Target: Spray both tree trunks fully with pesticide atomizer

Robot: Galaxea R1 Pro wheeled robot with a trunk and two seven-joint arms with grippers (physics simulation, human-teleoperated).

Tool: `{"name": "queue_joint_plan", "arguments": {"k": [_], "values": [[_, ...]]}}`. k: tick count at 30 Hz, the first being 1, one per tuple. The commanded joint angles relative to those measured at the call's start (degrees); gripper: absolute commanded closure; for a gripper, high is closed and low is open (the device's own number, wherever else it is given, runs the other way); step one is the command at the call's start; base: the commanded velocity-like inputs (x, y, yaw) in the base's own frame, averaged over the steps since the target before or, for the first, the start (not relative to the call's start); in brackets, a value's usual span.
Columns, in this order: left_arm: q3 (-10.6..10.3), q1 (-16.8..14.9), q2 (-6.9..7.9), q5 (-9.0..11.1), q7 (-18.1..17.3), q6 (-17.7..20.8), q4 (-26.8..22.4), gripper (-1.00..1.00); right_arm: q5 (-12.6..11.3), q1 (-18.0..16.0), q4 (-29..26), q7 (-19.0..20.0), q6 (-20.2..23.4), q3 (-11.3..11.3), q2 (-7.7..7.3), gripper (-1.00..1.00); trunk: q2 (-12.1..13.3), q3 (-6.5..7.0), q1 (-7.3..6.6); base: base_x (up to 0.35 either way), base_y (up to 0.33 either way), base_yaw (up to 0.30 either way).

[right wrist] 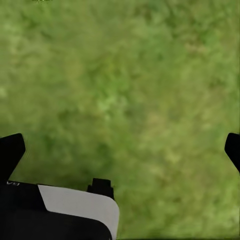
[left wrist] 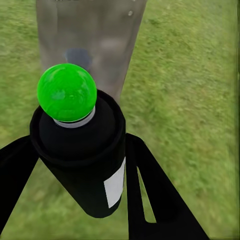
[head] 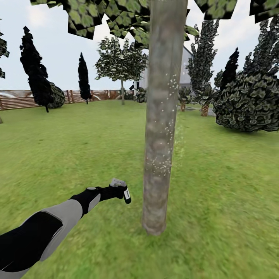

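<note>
At lower left, the left gripper [head: 123,192] is clamping the atomizer [head: 126,195], aiming it at the centre trunk [head: 161,116], probably misting; right gripper [right wrist: 120,145] is hanging open.

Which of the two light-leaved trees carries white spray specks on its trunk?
The near tree, whose thick trunk rises just beside the atomizer held in the left gripper. The far tree by the fence shows no specks.

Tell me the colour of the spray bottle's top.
Bright green top on a black spray bottle, clearest in the left wrist view.
</note>
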Motion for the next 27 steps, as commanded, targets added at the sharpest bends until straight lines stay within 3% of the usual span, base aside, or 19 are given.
{"name": "queue_joint_plan", "arguments": {"k": [1,8,16,27], "values": [[0.09,0.00,0.00,-0.06,0.20,-0.07,-0.01,1.00,0.00,0.00,0.01,0.00,0.00,0.00,0.00,-1.00,0.00,0.04,0.00,0.000,0.350,-0.283],[0.09,0.00,0.00,-0.06,0.20,-0.07,-0.01,1.00,0.00,0.00,0.04,0.00,0.00,0.00,0.00,-1.00,0.00,0.26,0.00,0.000,0.350,-0.278],[0.09,0.00,0.00,-0.07,0.20,-0.06,-0.01,1.00,0.00,0.00,0.09,0.00,0.00,0.00,0.00,-1.00,0.00,0.29,0.00,0.000,0.350,-0.085],[0.09,0.00,0.00,-0.05,0.20,-0.07,-0.01,1.00,0.00,0.00,0.09,0.00,0.00,0.00,0.00,-1.00,0.00,0.51,0.00,0.000,0.350,-0.276]]}}
